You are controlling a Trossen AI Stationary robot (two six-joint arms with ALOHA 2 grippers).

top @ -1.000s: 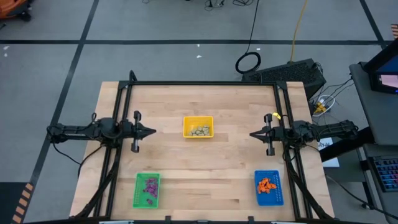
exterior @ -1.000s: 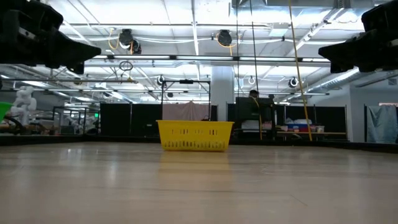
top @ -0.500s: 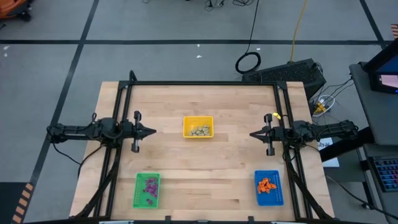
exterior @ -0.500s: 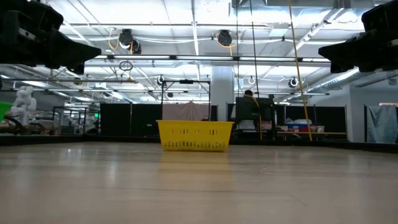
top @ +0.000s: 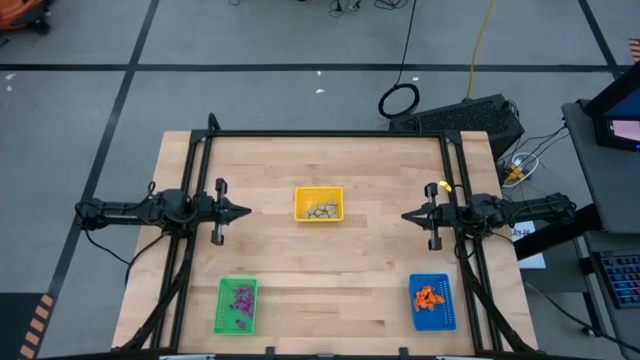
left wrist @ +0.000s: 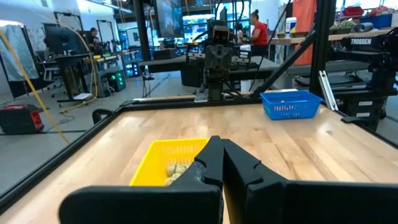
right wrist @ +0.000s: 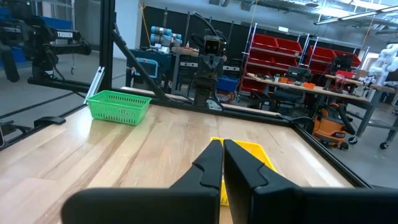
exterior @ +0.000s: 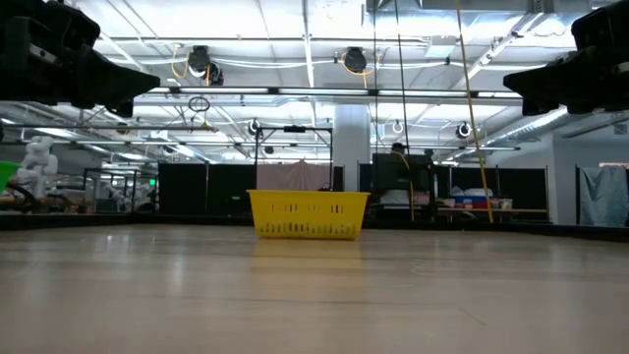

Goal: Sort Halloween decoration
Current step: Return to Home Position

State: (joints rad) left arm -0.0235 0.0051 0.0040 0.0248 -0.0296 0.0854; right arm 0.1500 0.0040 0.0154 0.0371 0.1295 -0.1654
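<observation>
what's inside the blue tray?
Only orange trinkets, heaped near the middle of the blue tray; the rest is bare. No purple or beige pieces show. Anything beneath the heap is covered.

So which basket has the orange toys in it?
The blue basket on the robot's right holds the orange toys. The green basket holds purple toys, and the yellow basket pale ones.

light wood tabletop (top: 330,260) w/ black frame along its edges. 3 baskets sat on it, well apart: yellow basket (top: 319,191) approx. mid-tabletop, green basket (top: 228,318) near one edge on left, blue basket (top: 433,320) near same edge on right.
</observation>
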